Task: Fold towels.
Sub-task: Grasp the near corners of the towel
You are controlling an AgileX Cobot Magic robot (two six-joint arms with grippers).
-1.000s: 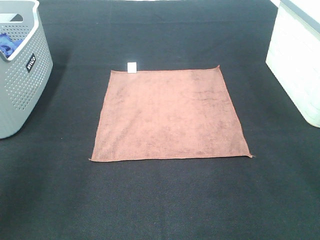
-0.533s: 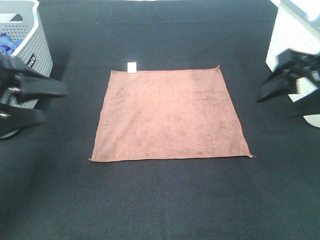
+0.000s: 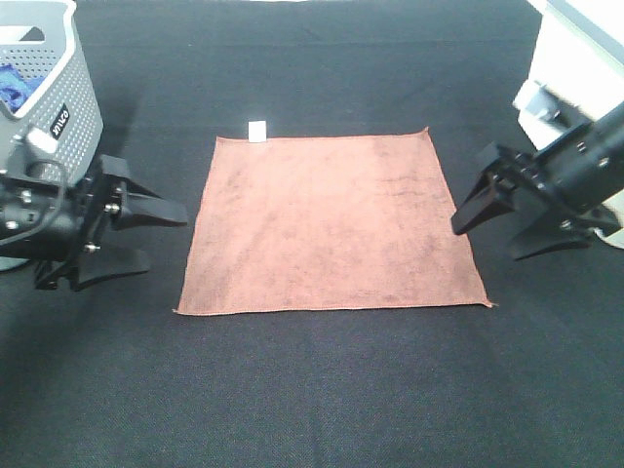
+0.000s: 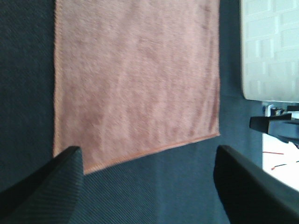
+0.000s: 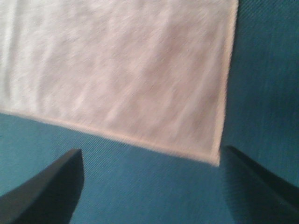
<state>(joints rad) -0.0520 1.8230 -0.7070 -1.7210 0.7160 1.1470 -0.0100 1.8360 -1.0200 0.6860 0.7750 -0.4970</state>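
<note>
Two risks we see: jaws could pinch the dark woven mat [image 3: 322,390] along with the flat square terracotta-brown microfibre towel [image 3: 331,222], or grab uneven corners and fold it crooked | left gripper [image 3: 164,238] and right gripper [image 3: 484,242] both spread wide, empty, hovering low just outside opposite side edges, pointing inward | towel lies mid-mat

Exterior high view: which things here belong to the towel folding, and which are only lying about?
Belong to the job:
- brown towel, spread flat
- left end effector and right end effector, both open, one at each side of the towel

Only lying about:
- grey basket
- blue cloth inside the basket
- white bin at the right edge
</note>
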